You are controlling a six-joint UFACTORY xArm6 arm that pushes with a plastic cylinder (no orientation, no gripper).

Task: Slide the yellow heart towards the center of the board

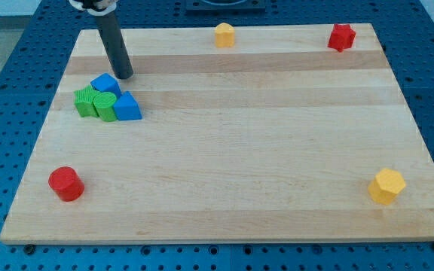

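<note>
The yellow heart (224, 35) sits near the board's top edge, a little left of the middle. My tip (123, 76) rests on the wooden board (247, 135) at the upper left, far to the left of the heart. It stands just above and to the right of a blue cube (105, 83), close to it or touching; I cannot tell which.
The blue cube is clustered with a green star (87, 102), a green cylinder (104, 107) and a blue triangle (128, 108). A red cylinder (66, 184) is at the bottom left, a yellow hexagon (387, 186) at the bottom right and a red star (341, 37) at the top right.
</note>
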